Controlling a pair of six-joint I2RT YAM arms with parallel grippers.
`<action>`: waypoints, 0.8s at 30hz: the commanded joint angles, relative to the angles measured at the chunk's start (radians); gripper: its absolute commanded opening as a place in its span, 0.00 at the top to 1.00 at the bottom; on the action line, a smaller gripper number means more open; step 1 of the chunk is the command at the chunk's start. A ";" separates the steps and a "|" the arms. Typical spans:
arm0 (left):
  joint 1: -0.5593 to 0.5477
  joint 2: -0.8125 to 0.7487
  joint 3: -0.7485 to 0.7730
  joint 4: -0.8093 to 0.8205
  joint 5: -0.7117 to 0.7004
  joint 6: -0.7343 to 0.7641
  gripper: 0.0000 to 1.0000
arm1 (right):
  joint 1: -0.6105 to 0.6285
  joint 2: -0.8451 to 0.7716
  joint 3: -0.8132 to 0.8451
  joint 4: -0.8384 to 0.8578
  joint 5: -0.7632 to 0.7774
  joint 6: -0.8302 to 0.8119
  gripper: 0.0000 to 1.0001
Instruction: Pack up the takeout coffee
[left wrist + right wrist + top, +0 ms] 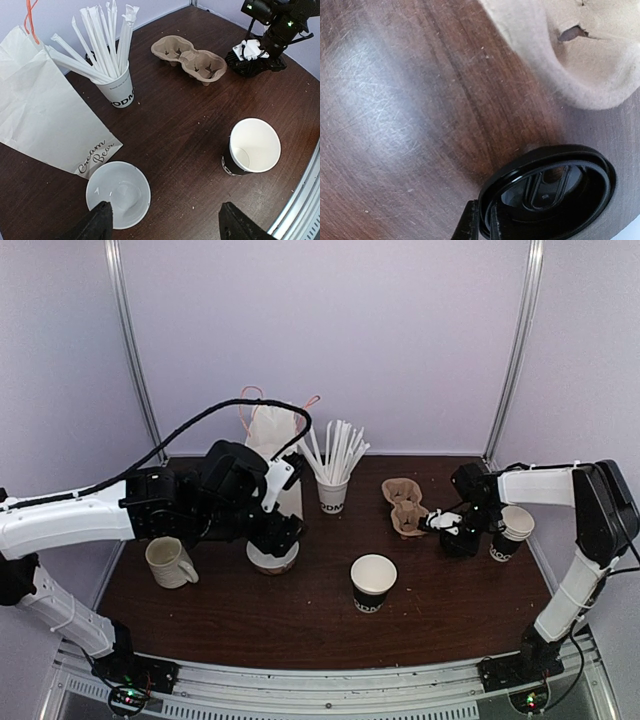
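- Left gripper (169, 224) is hovering with its fingers spread wide, holding nothing, over a white container (118, 192) left of the bench's centre
- Black cup (373, 583) is standing upright and uncovered near the front edge, just right of centre
- Right gripper (447, 523) is pinching the rim of the black lid (550, 195) low over the bench towards the right edge, beside a cardboard cup carrier (405, 505)

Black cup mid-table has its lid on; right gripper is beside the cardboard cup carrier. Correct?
No. Top external view: the black paper cup is open; its black lid is in the right gripper, which is beside the cardboard cup carrier.
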 commanded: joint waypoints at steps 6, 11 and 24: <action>0.006 0.044 0.007 0.122 0.042 0.025 0.24 | 0.014 -0.222 0.045 -0.247 -0.135 0.097 0.98; -0.002 0.085 -0.010 0.265 0.137 0.087 0.25 | 0.017 -0.352 0.121 -0.386 -0.396 0.160 0.99; -0.131 0.241 -0.252 1.205 0.372 0.465 0.16 | 0.058 -0.348 0.334 -0.787 -1.104 -0.038 0.97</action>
